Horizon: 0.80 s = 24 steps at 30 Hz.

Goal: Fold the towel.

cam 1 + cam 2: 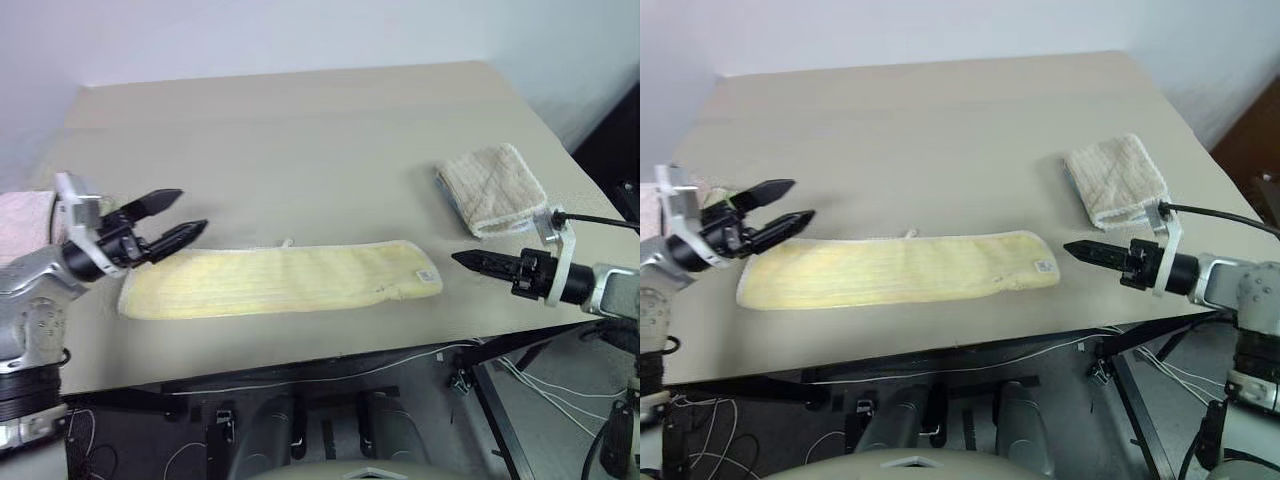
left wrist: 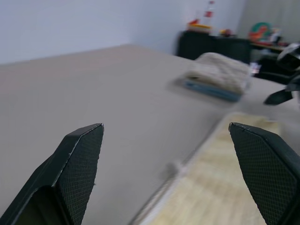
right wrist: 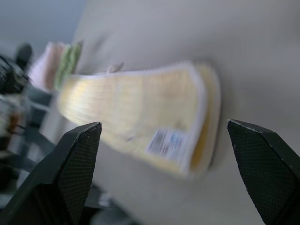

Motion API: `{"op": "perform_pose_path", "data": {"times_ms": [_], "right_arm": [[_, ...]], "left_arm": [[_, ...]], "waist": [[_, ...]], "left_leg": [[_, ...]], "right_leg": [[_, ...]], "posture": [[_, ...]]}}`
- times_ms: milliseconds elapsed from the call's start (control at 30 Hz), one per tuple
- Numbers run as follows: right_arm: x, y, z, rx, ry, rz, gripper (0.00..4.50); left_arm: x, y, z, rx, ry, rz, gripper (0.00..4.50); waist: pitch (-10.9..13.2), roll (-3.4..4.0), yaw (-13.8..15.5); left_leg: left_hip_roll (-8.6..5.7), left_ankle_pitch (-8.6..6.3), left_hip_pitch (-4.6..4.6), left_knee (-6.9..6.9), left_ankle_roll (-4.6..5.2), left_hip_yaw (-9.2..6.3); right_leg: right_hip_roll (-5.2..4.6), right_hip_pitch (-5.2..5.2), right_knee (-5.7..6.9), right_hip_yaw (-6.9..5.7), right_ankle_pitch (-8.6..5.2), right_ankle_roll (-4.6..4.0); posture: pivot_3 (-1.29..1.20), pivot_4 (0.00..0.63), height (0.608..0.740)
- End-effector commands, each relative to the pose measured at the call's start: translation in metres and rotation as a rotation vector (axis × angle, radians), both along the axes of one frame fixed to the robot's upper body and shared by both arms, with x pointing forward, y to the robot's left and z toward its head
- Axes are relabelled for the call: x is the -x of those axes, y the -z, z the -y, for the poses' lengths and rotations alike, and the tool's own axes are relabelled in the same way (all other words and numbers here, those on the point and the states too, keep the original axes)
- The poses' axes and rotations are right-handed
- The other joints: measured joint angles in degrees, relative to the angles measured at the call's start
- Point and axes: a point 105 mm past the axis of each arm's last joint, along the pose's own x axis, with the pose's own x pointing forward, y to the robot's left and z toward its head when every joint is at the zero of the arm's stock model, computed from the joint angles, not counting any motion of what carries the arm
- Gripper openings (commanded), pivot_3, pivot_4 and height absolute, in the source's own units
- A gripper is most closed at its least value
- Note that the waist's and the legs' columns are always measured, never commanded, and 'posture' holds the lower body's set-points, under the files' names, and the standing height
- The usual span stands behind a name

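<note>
- Item: towel [image 1: 280,280], pale yellow terry cloth with a whitish stitched hem and a small printed label near its right end. It lies flat as a long narrow strip along the near edge of the tabletop [image 1: 300,140], apparently already doubled lengthwise, since the right wrist view shows two layers at the rounded end.
- Handling, judged: light, soft and limp; it will sag and drape when lifted and keeps no shape of its own. The ribbed pile should give fair grip and is unlikely to slip. Not fragile. The layers may slide apart unless pinched together.
- Where to take hold, judged: the two short ends, pinching both layers at the hem; one end near the label, the other at the far left end, so that one end can be carried over onto the other.
- Left tool [image 1: 170,222]: fingers spread wide, holding nothing, hovering well above the table near the towel's left end.
- Right tool [image 1: 1080,248]: fingers spread wide in the right wrist view, empty, just off the towel's right end and apart from it.
- Other cloth: a beige waffle-textured towel [image 1: 492,187], folded, well apart at the right of the tabletop; pink and green cloths [image 3: 58,63] beyond the towel's left end.
- Containers: none seen on the tabletop.
</note>
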Motion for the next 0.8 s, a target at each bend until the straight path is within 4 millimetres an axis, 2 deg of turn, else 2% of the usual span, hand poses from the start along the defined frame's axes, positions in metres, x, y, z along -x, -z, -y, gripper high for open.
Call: {"op": "perform_pose_path", "data": {"times_ms": [33,200,367,633,800], "right_arm": [[0.015,0.001,-0.003,-0.064,0.003,-0.030,4.48],[0.031,0.028,-0.011,-0.123,0.031,-0.120,4.48],[0.023,0.035,-0.023,-0.183,0.079,-0.133,4.48],[-0.002,0.040,-0.032,-0.246,0.201,-0.146,4.48],[-0.004,0.048,-0.033,-0.212,0.230,-0.185,4.48]], "left_arm": [[0.001,0.000,0.024,-0.037,0.022,0.043,4.48],[0.011,0.027,0.058,-0.144,0.126,-0.043,4.48],[0.017,0.025,0.080,-0.088,0.189,-0.120,4.48],[0.024,0.040,0.091,-0.177,0.214,-0.160,4.48],[0.027,0.052,0.087,-0.241,0.214,-0.158,4.48]], "waist": [[-0.02,0.01,0.05],[-0.04,0.01,0.17],[-0.05,0.04,-0.04],[-0.10,0.07,0.11],[-0.15,0.12,-0.17]], "left_leg": [[0.00,0.00,0.00,-0.01,0.00,0.00],[0.00,0.00,0.02,0.02,0.02,0.01],[0.03,0.00,0.03,0.15,0.03,-0.03],[0.05,0.00,0.00,0.31,0.05,-0.05],[0.06,0.00,0.02,0.31,0.06,-0.05]], "right_leg": [[0.01,0.00,0.01,0.00,0.00,0.00],[0.02,0.09,-0.06,0.00,0.00,0.00],[0.07,0.12,0.00,0.02,0.01,0.01],[0.14,0.19,-0.02,0.01,0.02,0.02],[0.13,0.20,-0.02,0.01,0.02,0.01]], "posture": [[0.00,0.150,0.740],[0.00,0.150,0.740],[0.00,0.150,0.740],[0.00,0.150,0.740],[0.00,0.150,0.740]]}}
